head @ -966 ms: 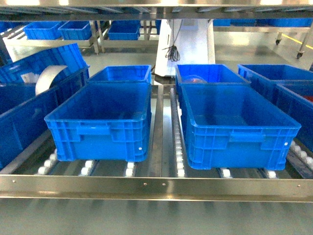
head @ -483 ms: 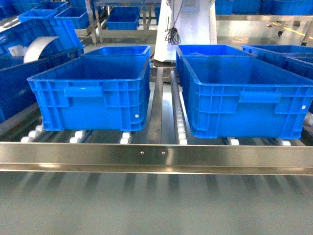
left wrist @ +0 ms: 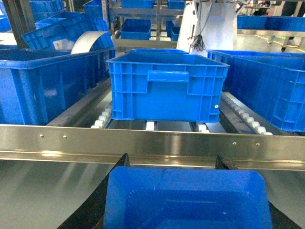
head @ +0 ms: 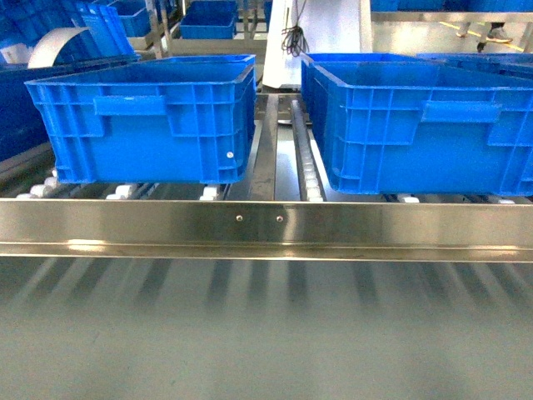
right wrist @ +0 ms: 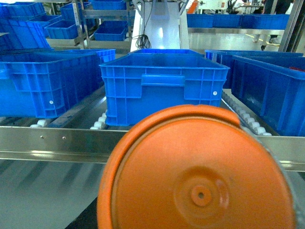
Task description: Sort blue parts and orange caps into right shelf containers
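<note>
Two right shelf containers, big blue crates, stand side by side on the roller shelf: the left crate [head: 150, 117] and the right crate [head: 425, 125]. No gripper shows in the head view. In the left wrist view my left gripper [left wrist: 175, 161] is shut on a blue part [left wrist: 186, 200], a shallow blue tray shape between the black fingertips [left wrist: 125, 161], just short of the shelf rail and facing a crate [left wrist: 167, 86]. In the right wrist view an orange cap [right wrist: 200, 176] fills the foreground and hides my right gripper's fingers. It faces another crate [right wrist: 164, 86].
A steel front rail [head: 266, 225] runs across the shelf below the crates. White rollers [head: 312, 187] line the lane between them. More blue crates [left wrist: 43, 81] stand to the left and right [right wrist: 271, 86]. A white column with a hanging cable [head: 321, 33] stands behind.
The head camera's view has dropped: the crates were seen from above and now show their side walls, and the steel rail has risen in the frame.
</note>
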Controlling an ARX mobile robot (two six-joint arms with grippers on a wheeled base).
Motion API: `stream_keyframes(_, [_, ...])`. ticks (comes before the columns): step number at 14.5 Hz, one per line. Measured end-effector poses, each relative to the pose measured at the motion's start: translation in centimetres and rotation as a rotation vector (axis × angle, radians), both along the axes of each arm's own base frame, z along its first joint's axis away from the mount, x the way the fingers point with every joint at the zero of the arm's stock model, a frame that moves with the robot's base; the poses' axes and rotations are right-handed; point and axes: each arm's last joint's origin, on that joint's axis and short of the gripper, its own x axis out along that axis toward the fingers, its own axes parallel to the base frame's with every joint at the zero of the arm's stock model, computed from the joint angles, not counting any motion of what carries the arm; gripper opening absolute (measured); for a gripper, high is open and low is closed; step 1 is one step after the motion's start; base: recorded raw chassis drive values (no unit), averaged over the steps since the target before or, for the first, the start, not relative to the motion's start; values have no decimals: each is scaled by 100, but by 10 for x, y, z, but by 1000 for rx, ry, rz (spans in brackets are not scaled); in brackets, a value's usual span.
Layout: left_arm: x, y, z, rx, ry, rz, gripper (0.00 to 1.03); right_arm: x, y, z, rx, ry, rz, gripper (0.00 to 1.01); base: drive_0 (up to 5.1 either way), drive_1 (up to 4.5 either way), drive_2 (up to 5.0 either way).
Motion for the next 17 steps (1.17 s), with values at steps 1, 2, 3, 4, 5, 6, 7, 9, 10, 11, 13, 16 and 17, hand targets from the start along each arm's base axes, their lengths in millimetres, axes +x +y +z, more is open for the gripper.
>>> stream_keyframes(1, [0,0,0,0,0,0,42,0,0,0,0,-1,0,46,0,0,0])
stream_keyframes(2, [0,0,0,0,0,0,42,0,0,0,0,-1,0,46,0,0,0])
stream_keyframes(3, [0,0,0,0,0,0,42,0,0,0,0,-1,0,46,0,0,0])
stream_keyframes(4, [0,0,0,0,0,0,42,0,0,0,0,-1,0,46,0,0,0])
stream_keyframes(5, [0,0,0,0,0,0,42,0,0,0,0,-1,0,46,0,0,0])
stream_keyframes(6, [0,0,0,0,0,0,42,0,0,0,0,0,0,46,1,418,-415])
stream_keyframes(7, [0,0,0,0,0,0,42,0,0,0,0,-1,0,46,1,421,-418])
stream_keyframes(9, [0,0,0,0,0,0,42,0,0,0,0,-2,0,46,40,460,-380])
stream_keyframes(10, [0,0,0,0,-1,0,42,0,0,0,0,-2,0,46,29,449,-391])
stream_keyframes(11, [0,0,0,0,0,0,42,0,0,0,0,-2,0,46,21,441,-398])
stream_keyframes(13, [0,0,0,0,-3,0,42,0,0,0,0,-4,0,46,2,431,-428])
stream_keyframes(16, [0,0,0,0,-1,0,42,0,0,0,0,0,0,46,0,430,-430])
stream_keyframes(17, [0,0,0,0,-1,0,42,0,0,0,0,-3,0,46,-3,428,-433])
